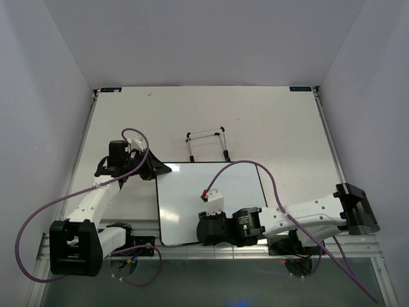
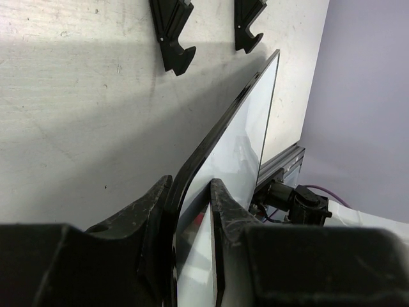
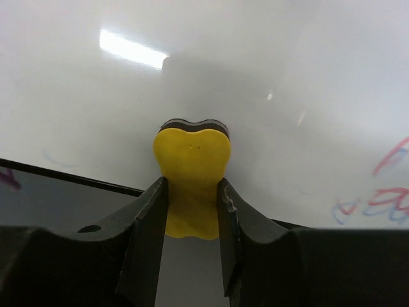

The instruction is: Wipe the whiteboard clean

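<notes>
The whiteboard [image 1: 185,198] is held up off the table, white with a thin black rim. My left gripper [image 1: 155,169] is shut on its far left corner; in the left wrist view the board's edge [image 2: 223,128] sits between the two fingers [image 2: 192,211]. My right gripper [image 1: 204,229] is shut on the yellow eraser [image 3: 192,160] and holds its dark felt face against the board [image 3: 255,77] near the front edge. Faint red and blue scribble [image 3: 383,198] shows at the right of the right wrist view.
A silver wire easel stand [image 1: 206,144] stands just behind the board; its two feet [image 2: 172,32] show in the left wrist view. Purple cables loop over both arms. A metal rail [image 1: 211,252] runs along the table's near edge.
</notes>
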You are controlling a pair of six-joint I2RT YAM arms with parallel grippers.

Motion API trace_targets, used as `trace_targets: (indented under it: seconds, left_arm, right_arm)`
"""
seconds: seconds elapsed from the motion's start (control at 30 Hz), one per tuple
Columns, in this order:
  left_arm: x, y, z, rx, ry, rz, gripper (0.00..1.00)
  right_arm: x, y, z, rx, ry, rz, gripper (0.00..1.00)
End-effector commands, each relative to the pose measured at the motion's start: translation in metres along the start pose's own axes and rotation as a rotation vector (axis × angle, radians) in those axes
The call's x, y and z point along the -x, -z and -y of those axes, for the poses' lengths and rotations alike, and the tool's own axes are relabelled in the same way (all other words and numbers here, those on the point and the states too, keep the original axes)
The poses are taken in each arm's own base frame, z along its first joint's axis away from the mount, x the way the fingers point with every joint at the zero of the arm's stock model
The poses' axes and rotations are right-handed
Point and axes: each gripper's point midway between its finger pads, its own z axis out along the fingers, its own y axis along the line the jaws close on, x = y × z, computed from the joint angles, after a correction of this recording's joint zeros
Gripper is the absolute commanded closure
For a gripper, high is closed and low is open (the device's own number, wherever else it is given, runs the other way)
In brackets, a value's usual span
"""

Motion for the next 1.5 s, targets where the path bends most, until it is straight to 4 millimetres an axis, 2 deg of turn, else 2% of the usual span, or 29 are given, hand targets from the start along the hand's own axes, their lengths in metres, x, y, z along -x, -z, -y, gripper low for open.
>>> trace_targets:
  seconds: [0.0,0.07,0.13,0.17,0.27,0.3,0.5,0.7,0.87,1.03,1.13,1.17,1.27,1.3,1.4,1.43,1.47]
  left_arm:
    - [0.005,-0.001,-0.025,0.130,-0.057,0.049,1.00]
    - [0.005,-0.001,-0.025,0.129,-0.057,0.047,1.00]
    - [0.005,-0.001,-0.025,0.127,-0.057,0.047,1.00]
    - [0.004,-0.001,-0.026,0.128,-0.055,0.046,1.00]
    - [0.004,-0.002,-0.025,0.125,-0.056,0.041,1.00]
    - [0.003,-0.002,-0.025,0.124,-0.055,0.039,1.00]
    - [0.001,-0.004,-0.026,0.117,-0.049,0.024,1.00]
    - [0.001,-0.004,-0.026,0.119,-0.048,0.024,1.00]
    - [0.000,-0.005,-0.025,0.112,-0.050,0.018,1.00]
    - [0.001,-0.004,-0.025,0.112,-0.052,0.021,1.00]
    - [0.001,-0.004,-0.024,0.111,-0.054,0.023,1.00]
    - [0.001,-0.004,-0.024,0.111,-0.054,0.023,1.00]
    - [0.001,-0.003,-0.024,0.109,-0.054,0.025,1.00]
    - [0.001,-0.003,-0.024,0.109,-0.052,0.025,1.00]
    - [0.000,-0.004,-0.024,0.106,-0.055,0.022,1.00]
    - [0.001,-0.003,-0.023,0.105,-0.053,0.023,1.00]
    - [0.001,-0.003,-0.023,0.103,-0.056,0.024,1.00]
  right_arm:
    - [-0.024,-0.006,0.066,-0.177,-0.010,-0.054,0.75]
    - [-0.024,-0.007,0.069,-0.166,-0.021,-0.044,0.75]
    - [-0.020,-0.007,0.056,-0.117,-0.014,-0.035,0.75]
    - [-0.012,-0.005,0.036,-0.056,-0.022,-0.011,0.75]
    - [0.000,-0.008,0.006,0.005,0.034,0.030,0.75]
    - [0.010,-0.008,-0.013,0.028,0.052,0.048,0.75]
    - [0.039,-0.011,-0.068,0.048,0.093,0.135,0.75]
    - [0.058,-0.009,-0.100,0.082,0.100,0.180,0.75]
    - [0.061,-0.008,-0.106,0.087,0.096,0.188,0.75]
    - [0.056,-0.009,-0.088,0.057,0.068,0.186,0.75]
    - [0.043,-0.012,-0.051,-0.010,0.027,0.163,0.75]
    - [0.032,-0.014,-0.026,-0.043,0.024,0.147,0.75]
    - [0.013,-0.015,0.018,-0.109,-0.059,0.115,0.75]
    - [0.000,-0.013,0.049,-0.155,-0.067,0.099,0.75]
    - [-0.015,-0.005,0.089,-0.193,-0.176,0.089,0.75]
    - [-0.031,-0.009,0.119,-0.252,-0.196,0.070,0.75]
    - [-0.032,-0.004,0.126,-0.227,-0.233,0.075,0.75]
